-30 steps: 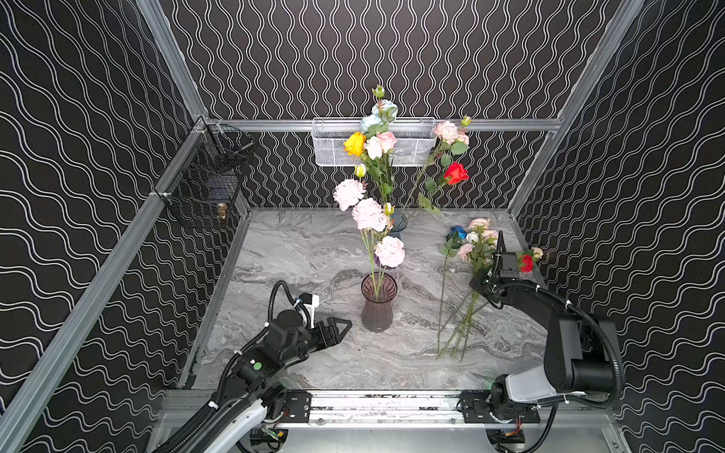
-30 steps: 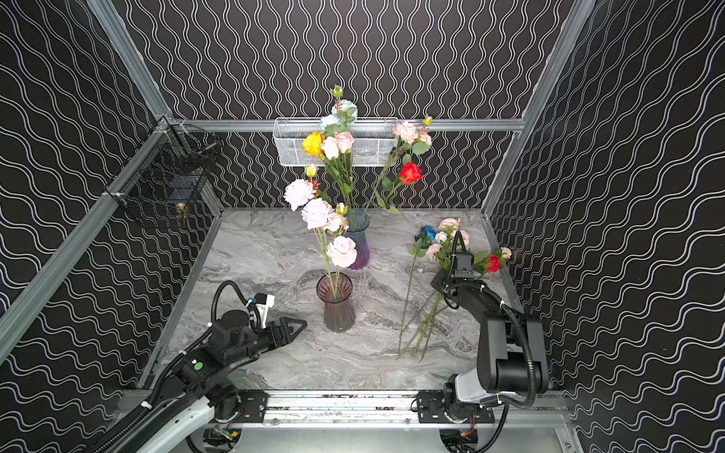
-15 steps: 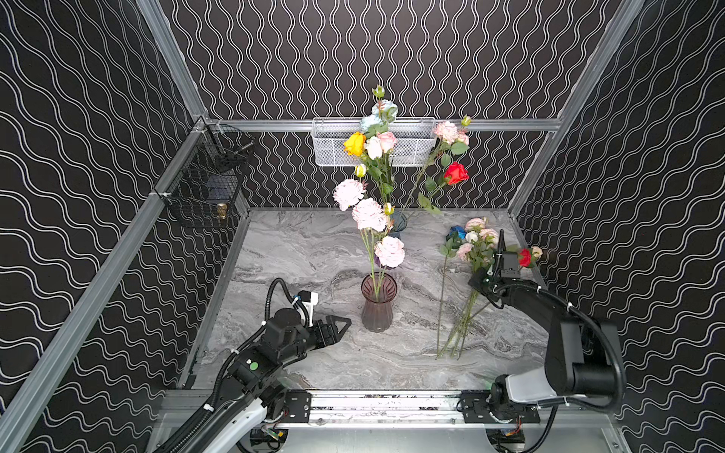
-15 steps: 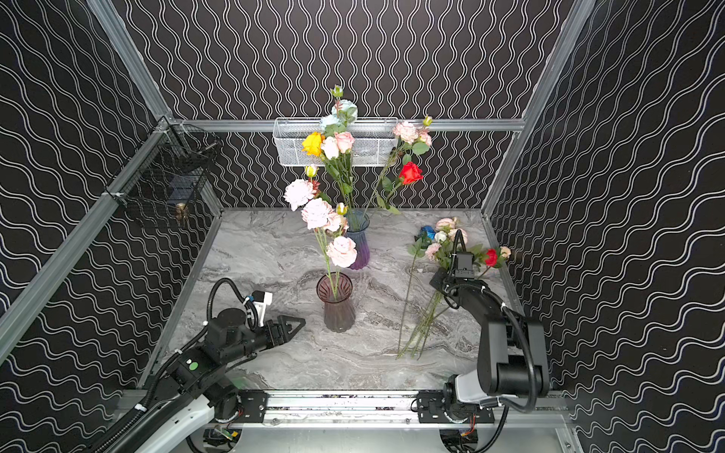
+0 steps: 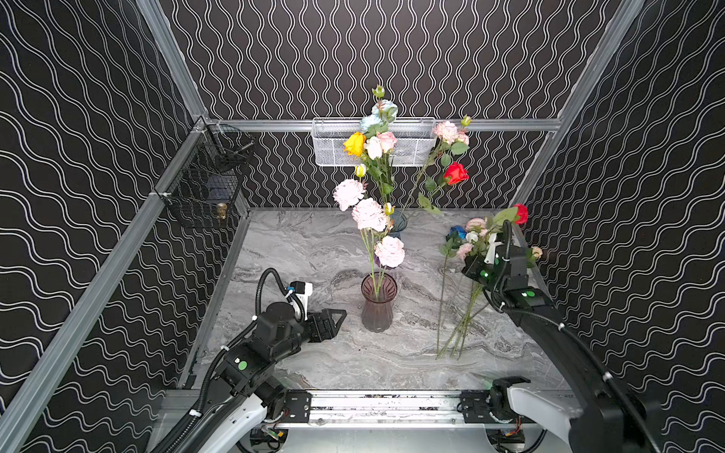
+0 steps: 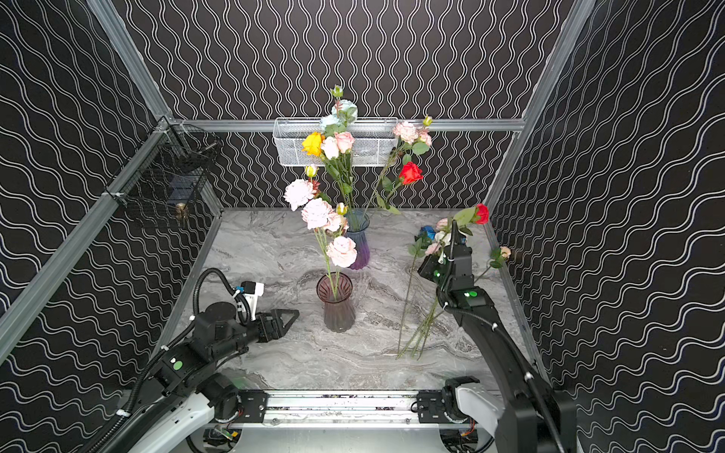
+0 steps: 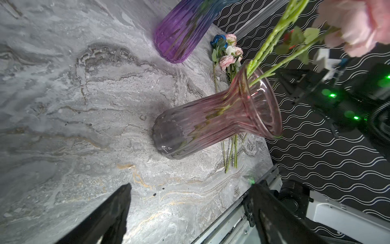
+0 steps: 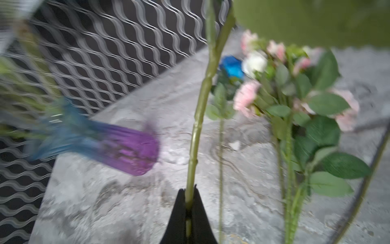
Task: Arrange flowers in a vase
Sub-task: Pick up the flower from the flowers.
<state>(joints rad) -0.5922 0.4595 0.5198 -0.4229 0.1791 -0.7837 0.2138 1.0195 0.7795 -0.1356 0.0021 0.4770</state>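
Note:
A pink glass vase point(image 5: 377, 302) point(image 6: 336, 302) point(image 7: 211, 122) stands mid-table and holds a spray of pale pink flowers point(image 5: 368, 213). Behind it, a purple-blue vase point(image 6: 359, 245) point(image 8: 126, 147) holds yellow, white, pink and red blooms. More flowers point(image 5: 465, 243) point(image 8: 295, 105) lie at the right. My right gripper point(image 8: 190, 194) point(image 5: 470, 270) is shut on a green stem point(image 8: 199, 114), with its red rose point(image 5: 520, 213) point(image 6: 481, 213) lifted off the table. Left of the pink vase, my left gripper point(image 7: 190, 211) point(image 5: 333, 317) point(image 6: 286, 315) is open and holds nothing.
A white mesh basket point(image 5: 333, 145) hangs on the back wall. A black wire basket point(image 5: 204, 188) hangs on the left wall. An aluminium rail point(image 5: 384, 404) runs along the front edge. The loose stems point(image 5: 459, 333) fan out towards the front.
My right gripper has shut on a stem and raised it, so the red rose has risen off the table. My left gripper's jaws have spread wider.

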